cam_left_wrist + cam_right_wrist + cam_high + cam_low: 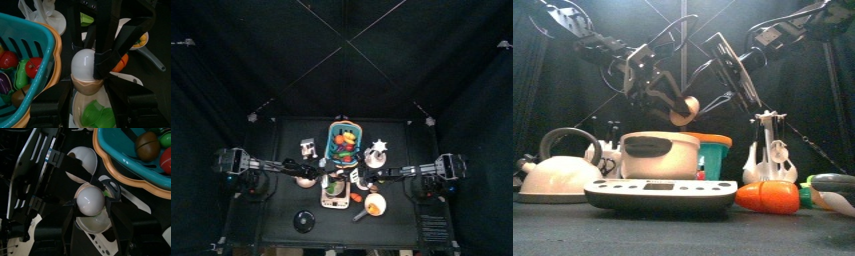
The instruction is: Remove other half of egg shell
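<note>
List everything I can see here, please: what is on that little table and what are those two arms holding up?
egg: one, white, part tan shell, held in the air between both arms
kettle: one, white and grey, table's left in the front view
toy cooker: one, white with dark display, front middle
bowl: one, cream, on the toy cooker
basket: one, teal and orange, holding toy fruit and vegetables, behind the toy cooker
carrot: one, orange, right front
utensil stand: one, white, right
table: one, black
left gripper: black, on the egg
right gripper: black, on the egg

Glossy smooth white egg [87,64], matt tan shell half [89,86], teal plastic basket [35,41].
</note>
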`<state>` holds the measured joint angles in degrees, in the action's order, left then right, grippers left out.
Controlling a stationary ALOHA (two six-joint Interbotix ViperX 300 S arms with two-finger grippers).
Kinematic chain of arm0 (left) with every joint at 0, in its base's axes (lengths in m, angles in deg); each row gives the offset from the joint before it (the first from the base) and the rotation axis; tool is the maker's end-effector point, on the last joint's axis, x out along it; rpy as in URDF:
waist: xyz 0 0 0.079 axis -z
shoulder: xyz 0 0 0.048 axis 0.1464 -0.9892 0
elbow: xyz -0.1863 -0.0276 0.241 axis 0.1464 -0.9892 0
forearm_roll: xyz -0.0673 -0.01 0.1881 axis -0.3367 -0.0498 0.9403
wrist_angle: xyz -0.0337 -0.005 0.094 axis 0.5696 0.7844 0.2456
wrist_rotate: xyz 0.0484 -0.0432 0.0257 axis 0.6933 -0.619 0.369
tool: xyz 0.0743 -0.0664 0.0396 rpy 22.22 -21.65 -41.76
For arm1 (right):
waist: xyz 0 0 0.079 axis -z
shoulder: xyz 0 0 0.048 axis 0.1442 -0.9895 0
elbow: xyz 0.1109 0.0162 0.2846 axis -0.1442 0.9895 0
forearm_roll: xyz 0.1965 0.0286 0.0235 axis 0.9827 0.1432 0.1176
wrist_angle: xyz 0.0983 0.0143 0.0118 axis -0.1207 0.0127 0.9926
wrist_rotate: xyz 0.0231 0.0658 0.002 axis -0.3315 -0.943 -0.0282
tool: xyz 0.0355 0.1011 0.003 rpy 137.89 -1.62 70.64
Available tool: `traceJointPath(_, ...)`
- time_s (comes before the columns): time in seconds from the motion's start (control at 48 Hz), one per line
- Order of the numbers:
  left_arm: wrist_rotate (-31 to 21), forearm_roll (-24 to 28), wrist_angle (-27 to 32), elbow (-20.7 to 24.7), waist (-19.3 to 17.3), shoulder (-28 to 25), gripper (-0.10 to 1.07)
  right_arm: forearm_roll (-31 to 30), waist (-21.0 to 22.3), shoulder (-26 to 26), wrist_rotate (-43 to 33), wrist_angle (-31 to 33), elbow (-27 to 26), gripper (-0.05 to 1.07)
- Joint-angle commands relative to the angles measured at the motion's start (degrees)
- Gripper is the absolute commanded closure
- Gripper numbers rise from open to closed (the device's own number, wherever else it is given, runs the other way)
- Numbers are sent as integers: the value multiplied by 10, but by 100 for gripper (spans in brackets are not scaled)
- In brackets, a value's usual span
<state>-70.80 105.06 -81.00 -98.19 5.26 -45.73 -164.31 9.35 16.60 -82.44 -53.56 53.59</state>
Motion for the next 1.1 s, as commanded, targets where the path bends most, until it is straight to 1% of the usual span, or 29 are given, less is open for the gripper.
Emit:
traceJointPath(0.0, -1, 0, 0, 5, -3, 8, 21, -2, 1, 25, 1, 2, -5, 42)
traceJointPath(0.396, -1, -4, 0, 4, -3, 9, 21, -3, 1, 39, 1, 5, -1, 43)
traceJointPath(1.083, -1, -4, 0, 1, -4, 11, 21, 3, 0, 78, 0, 29, 33, 43)
